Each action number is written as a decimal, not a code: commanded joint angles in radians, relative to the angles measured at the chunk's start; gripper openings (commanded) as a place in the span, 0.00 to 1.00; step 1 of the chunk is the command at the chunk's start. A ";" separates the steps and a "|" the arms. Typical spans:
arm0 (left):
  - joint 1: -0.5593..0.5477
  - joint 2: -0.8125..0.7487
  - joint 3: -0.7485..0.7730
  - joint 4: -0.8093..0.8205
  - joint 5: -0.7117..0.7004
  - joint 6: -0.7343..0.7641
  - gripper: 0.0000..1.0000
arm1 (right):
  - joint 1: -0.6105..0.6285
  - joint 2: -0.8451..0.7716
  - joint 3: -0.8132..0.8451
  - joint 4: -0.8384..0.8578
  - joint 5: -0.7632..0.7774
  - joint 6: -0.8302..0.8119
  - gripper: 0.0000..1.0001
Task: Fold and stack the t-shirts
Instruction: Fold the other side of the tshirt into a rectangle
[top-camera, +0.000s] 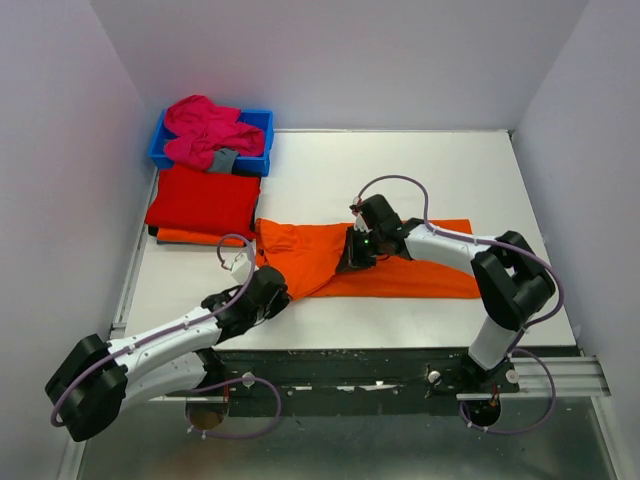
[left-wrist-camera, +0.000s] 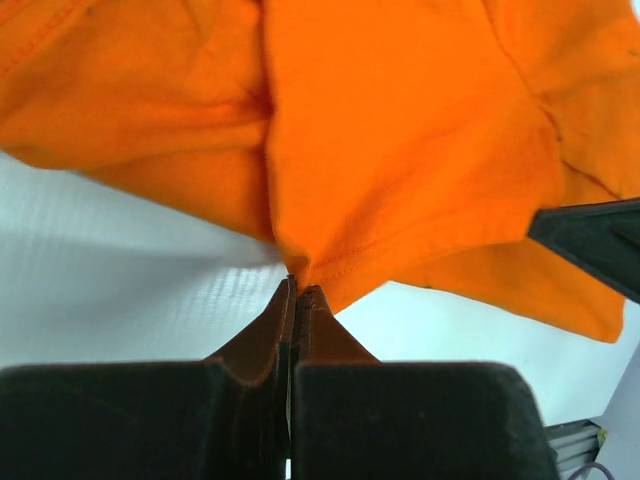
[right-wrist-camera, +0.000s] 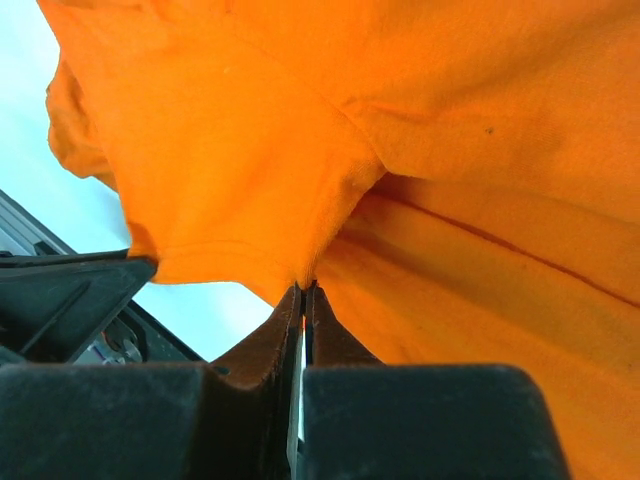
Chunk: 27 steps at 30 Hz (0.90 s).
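orange t-shirt (top-camera: 410, 268) is the one in play. it's lying across the middle of the surface (top-camera: 400, 170), stretched out long from left to right, right half pretty flat, left half bunched and rumpled where it's been gathered up.

left end effector (top-camera: 284, 293) is at the shirt's near-left corner. in the left wrist view the jaws are pinched tight together on a stitched hem, cloth fanning out above the tips and the pale surface showing underneath. so that one is clamped on the orange t-shirt, no gap to speak of.

right end effector (top-camera: 352, 264) is sitting on the shirt around its middle, pointing down and to the left. same story in the right wrist view: jaws pressed together with a fold of orange fabric caught right at the tips, more of the shirt piled up beside and behind. the two end effectors are near each other but not touching.

further back on the left there's a red t-shirt (top-camera: 203, 200) folded into a neat rectangle, resting on top of a second orange t-shirt (top-camera: 188, 237), of which only a strip pokes out along the near edge. that stack sits just beside the left end of the spread-out shirt.

behind the stack, in the far left corner, is a blue bin (top-camera: 264, 121) with a magenta-pink t-shirt (top-camera: 203, 128) crumpled and heaped in it, spilling over the rim. a small grey cloth piece (top-camera: 223, 160) is tucked at the front of that heap.
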 joint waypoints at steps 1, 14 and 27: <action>-0.026 0.029 -0.044 0.057 -0.061 -0.082 0.00 | -0.004 0.012 -0.014 -0.030 0.031 -0.032 0.10; -0.026 -0.148 0.159 -0.280 -0.260 0.038 0.59 | -0.006 -0.111 0.006 -0.103 0.103 -0.077 0.34; 0.279 0.116 0.283 0.056 -0.119 0.346 0.25 | -0.006 0.004 0.114 0.008 0.068 -0.025 0.01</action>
